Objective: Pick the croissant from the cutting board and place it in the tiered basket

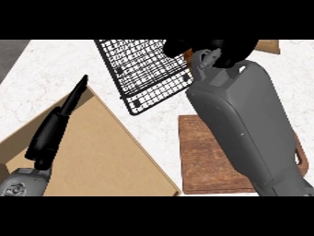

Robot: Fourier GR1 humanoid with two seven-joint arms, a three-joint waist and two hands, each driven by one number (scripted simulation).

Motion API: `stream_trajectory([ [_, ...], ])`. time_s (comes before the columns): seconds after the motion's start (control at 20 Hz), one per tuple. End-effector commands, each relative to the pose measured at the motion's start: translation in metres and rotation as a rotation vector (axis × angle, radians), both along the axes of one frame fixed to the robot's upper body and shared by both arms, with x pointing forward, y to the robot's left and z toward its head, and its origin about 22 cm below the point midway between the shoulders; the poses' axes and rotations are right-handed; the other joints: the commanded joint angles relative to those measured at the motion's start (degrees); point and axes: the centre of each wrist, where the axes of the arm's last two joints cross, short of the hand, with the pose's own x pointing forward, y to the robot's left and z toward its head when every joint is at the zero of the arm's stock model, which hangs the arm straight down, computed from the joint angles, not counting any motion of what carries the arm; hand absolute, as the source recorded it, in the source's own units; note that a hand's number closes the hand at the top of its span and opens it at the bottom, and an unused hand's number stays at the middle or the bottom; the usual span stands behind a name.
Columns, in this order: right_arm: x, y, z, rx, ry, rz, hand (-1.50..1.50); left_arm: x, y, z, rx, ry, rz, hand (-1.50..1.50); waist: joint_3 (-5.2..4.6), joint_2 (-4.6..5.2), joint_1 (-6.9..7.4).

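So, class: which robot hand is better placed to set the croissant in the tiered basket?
The right robot hand: it is curled at the tiered basket's edge. The left robot hand is over the cardboard box, away from it.

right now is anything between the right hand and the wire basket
Nothing visible stands in the way. The right hand is at the basket's far right corner, its fingers curled, with a sliver of orange-brown showing beside them that may be the croissant. The cutting board lies behind, under the forearm.
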Motion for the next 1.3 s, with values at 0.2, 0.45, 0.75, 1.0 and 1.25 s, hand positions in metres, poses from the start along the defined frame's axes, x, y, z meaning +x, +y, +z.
stream_trajectory([
  [0.2,0.059,0.001,-0.010,0.229,0.079,-0.165,1.50,0.000,-0.007,0.001,0.003,-0.012,-0.014,0.00,0.10,0.67,0.92],
  [0.45,0.078,-0.006,-0.024,0.343,0.007,-0.085,-1.50,0.013,-0.010,0.006,0.009,-0.033,-0.027,0.00,0.12,1.47,1.55],
  [0.75,0.089,-0.008,-0.038,0.478,-0.197,-0.061,-1.50,0.009,-0.013,0.011,0.006,-0.028,-0.041,0.00,0.21,1.31,2.77],
  [1.0,0.094,0.001,-0.023,0.443,-0.449,-0.138,-1.50,0.007,0.002,0.010,0.016,-0.018,-0.012,0.00,0.06,0.38,0.01],
  [1.25,0.098,-0.013,-0.021,0.469,-0.503,-0.307,-1.50,0.005,0.015,0.000,-0.005,0.021,0.094,0.00,0.09,-1.19,-4.60],
])
